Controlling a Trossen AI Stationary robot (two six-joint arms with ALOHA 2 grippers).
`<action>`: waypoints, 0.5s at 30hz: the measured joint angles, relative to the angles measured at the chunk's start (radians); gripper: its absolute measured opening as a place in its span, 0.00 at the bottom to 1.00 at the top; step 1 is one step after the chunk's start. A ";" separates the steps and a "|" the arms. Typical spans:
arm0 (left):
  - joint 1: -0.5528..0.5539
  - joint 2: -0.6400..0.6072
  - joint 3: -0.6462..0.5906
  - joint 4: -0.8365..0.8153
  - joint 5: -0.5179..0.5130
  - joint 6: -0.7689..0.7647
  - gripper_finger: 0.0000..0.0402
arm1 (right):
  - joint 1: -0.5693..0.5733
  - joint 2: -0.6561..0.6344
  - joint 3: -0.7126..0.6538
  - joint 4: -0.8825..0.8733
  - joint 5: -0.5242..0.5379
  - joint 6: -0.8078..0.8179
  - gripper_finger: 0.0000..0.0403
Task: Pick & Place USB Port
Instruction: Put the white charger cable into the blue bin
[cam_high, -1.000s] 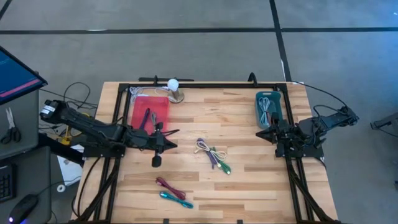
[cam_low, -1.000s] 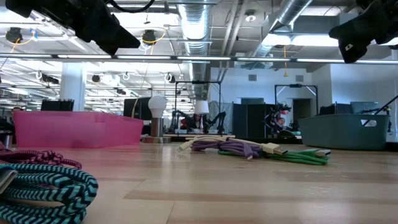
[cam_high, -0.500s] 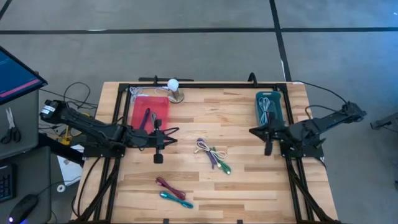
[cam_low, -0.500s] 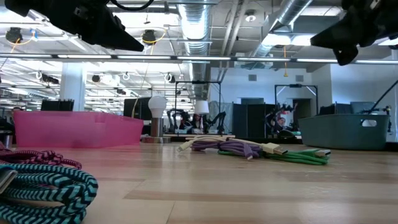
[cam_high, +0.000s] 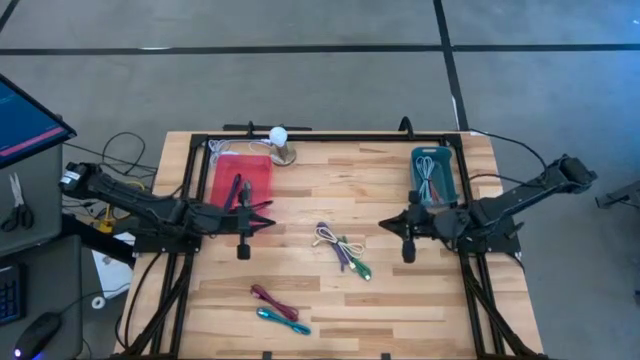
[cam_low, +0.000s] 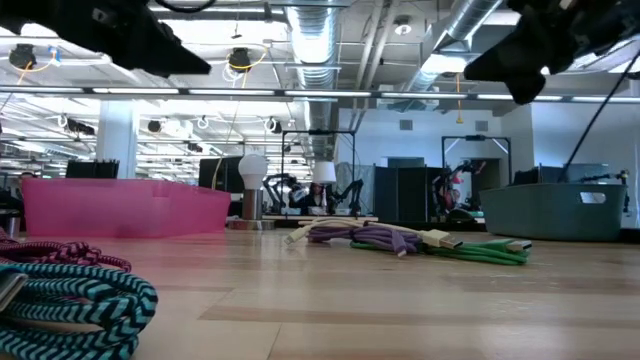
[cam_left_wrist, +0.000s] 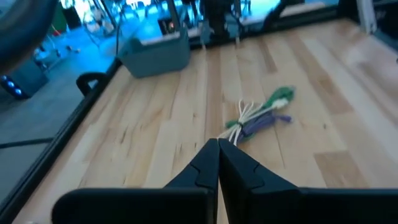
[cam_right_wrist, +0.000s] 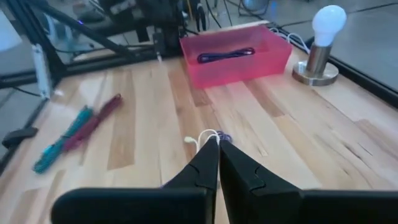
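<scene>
From the low view both arms are cut off at the top edge, so only dark undersides show. The left claw hangs above the counter just in front of the pink tray, its fingers pressed together and holding nothing. The right claw hangs in front of the grey-blue bin, also pinched shut and empty.

Between the two claws, apart from both, lies a bundle of white, purple and green cables near the counter's middle; its plug ends are too small to tell apart from above. A dark cable lies inside the pink tray, and pale cable fills the bin. A red cable and a teal cable lie side by side near the front edge. A lamp stands at the back rail beside the tray.

Bare wood stretches along the front right.
</scene>
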 joint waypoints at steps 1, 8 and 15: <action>0.000 -0.026 -0.012 0.002 0.000 0.002 0.02 | -0.007 0.024 0.018 -0.009 -0.001 0.000 0.02; 0.001 -0.158 -0.083 0.001 0.000 0.003 0.03 | -0.066 0.216 0.151 -0.123 -0.050 0.004 0.02; 0.001 -0.189 -0.086 0.004 0.000 0.003 0.03 | -0.110 0.419 0.267 -0.194 -0.057 0.004 0.09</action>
